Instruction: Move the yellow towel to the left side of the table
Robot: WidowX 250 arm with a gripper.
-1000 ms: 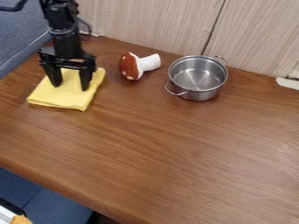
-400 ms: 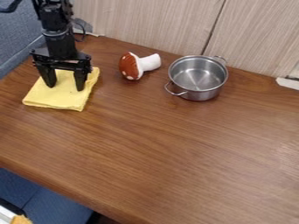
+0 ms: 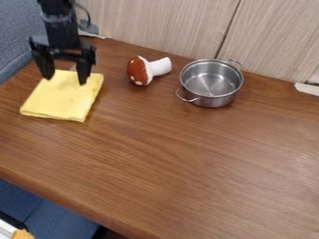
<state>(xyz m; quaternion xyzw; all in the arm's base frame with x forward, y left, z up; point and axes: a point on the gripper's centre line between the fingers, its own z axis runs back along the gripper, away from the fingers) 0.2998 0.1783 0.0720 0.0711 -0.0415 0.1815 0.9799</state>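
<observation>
Tool (image 3: pixel 65 79) hangs, fingers apart, over yellow towel (image 3: pixel 62 97)

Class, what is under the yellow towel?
The towel rests on the wooden table, whose surface shows beside it. Anything directly beneath the towel is covered, so it cannot be seen.

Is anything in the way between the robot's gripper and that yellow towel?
Nothing visible is. The gripper hangs right over the far end of the yellow towel, and the mushroom-shaped object lies off to the right.
</observation>
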